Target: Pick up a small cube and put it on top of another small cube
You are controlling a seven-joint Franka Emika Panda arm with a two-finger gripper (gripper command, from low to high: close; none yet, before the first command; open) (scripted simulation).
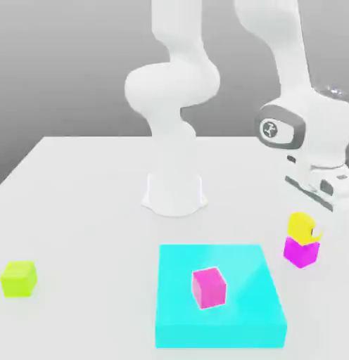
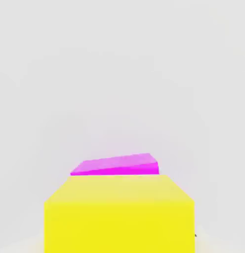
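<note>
Two small cubes sit stacked near the exterior view's right edge of the table (image 1: 79, 183): the yellow cube (image 1: 303, 228) rests on top of the magenta cube (image 1: 301, 252), touching it and turned a little off square from it. Both are plain, flat-coloured blocks with sharp edges and no markings. In the hand view the yellow cube (image 2: 119, 212) shows a broad, smooth face, and a thin wedge of the magenta cube (image 2: 117, 164) peeks out past its far edge, skewed at a slight angle.

The claw (image 1: 319, 191) hangs at the end of the white arm (image 1: 304, 84), just above the stack and a touch toward the exterior view's right. Its pale fingers appear to reach down beside the yellow cube, but whether they are clenched on it or released I cannot tell.

Toward the middle of the table lies a wide, low cyan slab (image 1: 219, 299), square and glossy, with a hot-pink cube (image 1: 208, 287) standing on its upper face, rotated slightly. Well apart, near the exterior view's left edge, a lime cube (image 1: 18, 278) sits alone on the table. The table itself is a matte, pale grey-white surface. The arm's rounded base (image 1: 174, 193) stands behind the slab, its smooth white segments bulging at the joints.
</note>
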